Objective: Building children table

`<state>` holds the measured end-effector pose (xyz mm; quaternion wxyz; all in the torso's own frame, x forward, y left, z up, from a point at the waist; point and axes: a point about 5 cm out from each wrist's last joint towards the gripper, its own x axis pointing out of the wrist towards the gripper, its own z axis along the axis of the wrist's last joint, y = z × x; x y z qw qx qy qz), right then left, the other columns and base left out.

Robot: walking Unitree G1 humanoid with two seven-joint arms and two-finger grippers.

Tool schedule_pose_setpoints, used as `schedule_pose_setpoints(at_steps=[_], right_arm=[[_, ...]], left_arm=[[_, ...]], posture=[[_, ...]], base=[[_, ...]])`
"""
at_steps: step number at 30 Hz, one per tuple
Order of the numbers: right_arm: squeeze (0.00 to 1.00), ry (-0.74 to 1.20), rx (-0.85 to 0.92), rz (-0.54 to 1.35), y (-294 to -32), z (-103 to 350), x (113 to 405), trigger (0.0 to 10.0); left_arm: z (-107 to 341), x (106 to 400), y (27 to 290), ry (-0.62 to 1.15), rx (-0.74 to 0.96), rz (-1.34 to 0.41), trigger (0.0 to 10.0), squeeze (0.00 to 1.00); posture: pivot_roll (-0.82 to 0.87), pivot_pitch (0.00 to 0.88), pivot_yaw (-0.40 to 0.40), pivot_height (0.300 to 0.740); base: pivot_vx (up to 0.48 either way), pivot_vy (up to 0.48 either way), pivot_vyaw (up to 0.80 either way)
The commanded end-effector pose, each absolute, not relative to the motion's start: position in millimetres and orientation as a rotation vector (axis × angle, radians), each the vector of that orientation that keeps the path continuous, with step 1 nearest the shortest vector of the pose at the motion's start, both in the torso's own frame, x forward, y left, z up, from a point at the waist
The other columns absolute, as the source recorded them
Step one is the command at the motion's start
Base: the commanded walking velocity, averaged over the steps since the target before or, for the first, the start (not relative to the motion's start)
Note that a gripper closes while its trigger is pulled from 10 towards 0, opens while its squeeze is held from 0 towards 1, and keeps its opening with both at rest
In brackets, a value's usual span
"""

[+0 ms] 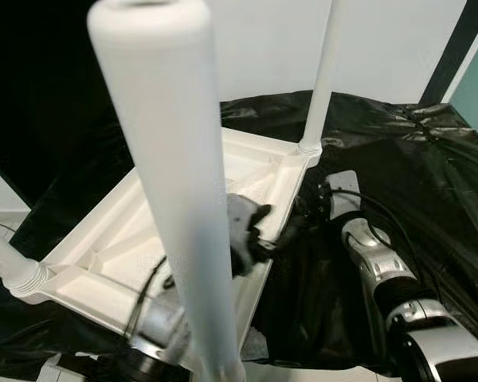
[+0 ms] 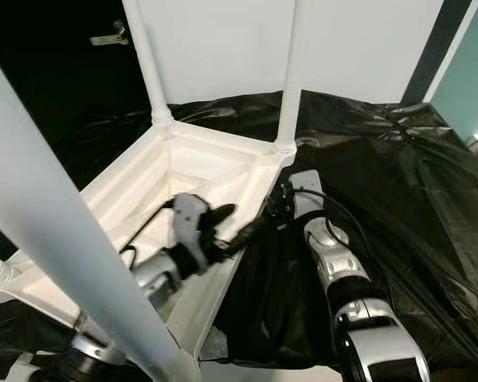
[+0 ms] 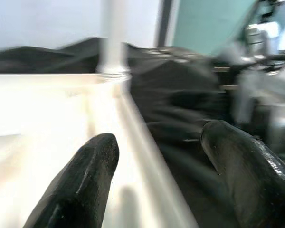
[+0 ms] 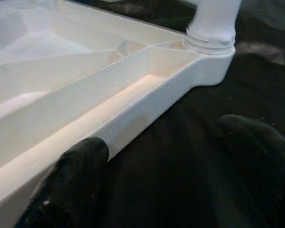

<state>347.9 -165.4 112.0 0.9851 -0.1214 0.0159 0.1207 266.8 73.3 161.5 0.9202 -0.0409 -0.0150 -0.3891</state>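
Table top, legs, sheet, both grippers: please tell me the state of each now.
table top: upside down on the sheet
legs: upright in corner sockets
black sheet: spread, wrinkled
left gripper: open, straddling the table rim
right gripper: open beside the rim

No readable text, seemingly.

Indoor room, type unclear. Plain white wall [image 2: 223, 48], teal wall [image 2: 470, 72], dark door with handle [image 2: 111, 36]. Black sheet [image 2: 414, 183] covers work table.
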Motion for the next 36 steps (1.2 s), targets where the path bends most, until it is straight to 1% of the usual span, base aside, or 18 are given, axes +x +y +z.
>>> schedule_pose_setpoints(at_steps=[1,3,4,5,6,7,9,10,12,14,16,19,24,27,30,36], right_arm=[[0.00,-0.022,-0.241,0.240,-173,116,340,10.0],[0.00,-0.022,-0.241,0.240,-173,116,340,10.0],[0.00,-0.040,-0.242,0.233,-177,117,335,10.0],[0.00,-0.040,-0.242,0.233,-177,117,335,10.0],[0.00,-0.056,-0.231,0.237,-180,119,330,10.0],[0.00,-0.056,-0.231,0.237,-180,119,330,10.0],[0.00,-0.082,-0.228,0.245,-187,123,318,10.0],[0.00,-0.090,-0.230,0.252,-189,125,312,10.0],[0.00,-0.095,-0.233,0.255,-190,126,309,10.0],[0.00,-0.106,-0.219,0.280,-191,131,299,10.0],[0.00,-0.112,-0.229,0.313,-190,135,290,10.0],[0.00,-0.116,-0.216,0.347,-186,138,278,10.0],[0.00,-0.123,-0.181,0.389,-180,143,266,10.0],[0.00,-0.122,-0.163,0.399,-178,145,263,10.0],[0.00,-0.108,-0.125,0.427,-168,145,255,10.0],[0.00,-0.095,-0.113,0.439,-165,147,251,10.0]], left_arm=[[168,262,85,-0.080,-0.037,-0.936,10.0,0.00],[168,262,85,-0.080,-0.037,-0.936,10.0,0.00],[168,262,95,-0.082,-0.016,-0.953,10.0,0.00],[168,262,95,-0.082,-0.016,-0.953,10.0,0.00],[170,261,106,-0.093,0.012,-0.971,10.0,0.00],[170,261,106,-0.093,0.012,-0.971,10.0,0.00],[173,257,126,-0.087,0.047,-1.032,10.0,0.00],[173,255,134,-0.064,0.062,-1.064,10.0,0.00],[172,253,139,-0.046,0.070,-1.085,10.0,0.00],[171,246,153,-0.007,0.118,-1.140,10.0,0.00],[171,241,163,0.031,0.125,-1.187,10.0,0.00],[168,232,176,0.104,0.181,-1.251,10.0,0.00],[167,227,189,0.154,0.216,-1.306,10.0,0.00],[166,225,193,0.164,0.228,-1.319,10.0,0.00],[160,219,199,0.230,0.262,-1.361,10.0,0.00],[154,208,205,0.305,0.283,-1.410,10.0,0.00]], posture=[[0.05,0.000,-0.002,0.740],[0.05,0.000,-0.002,0.740],[0.05,0.000,-0.003,0.740],[0.05,0.000,-0.003,0.740],[0.04,0.000,-0.004,0.740],[0.04,0.000,-0.004,0.740],[0.03,0.000,-0.004,0.740],[0.03,0.000,-0.003,0.740],[0.03,0.000,-0.004,0.740],[0.03,0.000,-0.004,0.740],[0.02,0.000,-0.004,0.740],[0.03,0.000,-0.007,0.740],[0.03,0.000,-0.010,0.740],[0.03,0.000,-0.013,0.740],[0.03,0.000,-0.016,0.740],[0.03,0.000,-0.018,0.740]], base=[[0.000,0.000,0.00],[0.000,0.000,0.00],[0.000,0.000,0.00],[0.000,0.000,0.00],[0.000,0.000,0.00],[0.000,0.000,0.00],[0.000,0.000,0.00],[0.000,0.000,0.00],[0.000,0.000,0.00],[0.000,0.000,0.00],[0.000,0.000,0.00],[0.000,0.000,0.00],[0.000,0.000,0.00],[0.000,0.000,0.00],[0.000,0.000,0.00],[0.000,0.000,0.00]])
